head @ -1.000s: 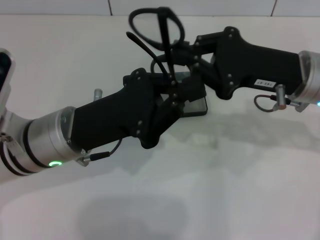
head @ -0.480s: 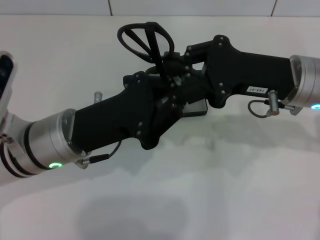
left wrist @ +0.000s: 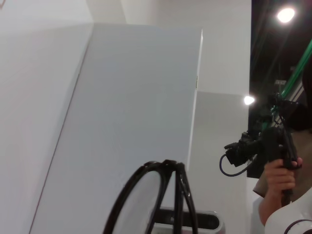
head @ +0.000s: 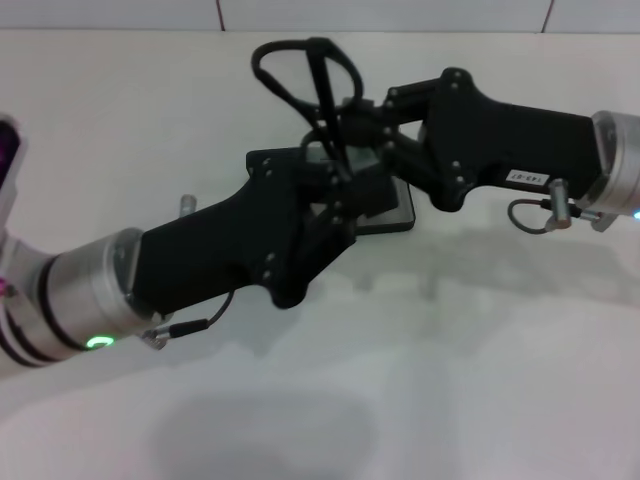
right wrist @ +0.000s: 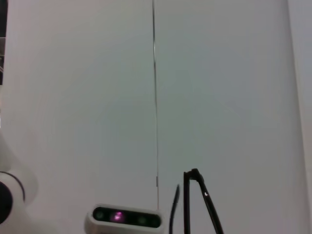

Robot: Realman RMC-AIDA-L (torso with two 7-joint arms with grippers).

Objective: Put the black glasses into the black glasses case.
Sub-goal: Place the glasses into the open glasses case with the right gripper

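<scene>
The black glasses (head: pixel 322 80) are folded and held upright above the table, lenses uppermost. My right gripper (head: pixel 352 125) reaches in from the right and is shut on their lower part. My left gripper (head: pixel 335 178) comes up from the lower left and sits just below, against the bottom of the glasses. The black glasses case (head: pixel 398 212) lies on the table under both grippers, mostly hidden by them; only two corners show. The glasses also show in the left wrist view (left wrist: pixel 178 195) and edge-on in the right wrist view (right wrist: pixel 187 204).
The white table (head: pixel 450 350) spreads all around, with a tiled wall edge (head: pixel 400 15) at the back. A person holding a camera (left wrist: pixel 278 161) stands far off in the left wrist view. My left wrist camera (right wrist: pixel 126 217) shows in the right wrist view.
The loose temple arm has been folded in. The right gripper and glasses swung left, then back right. The left arm has shifted slightly down and left.
</scene>
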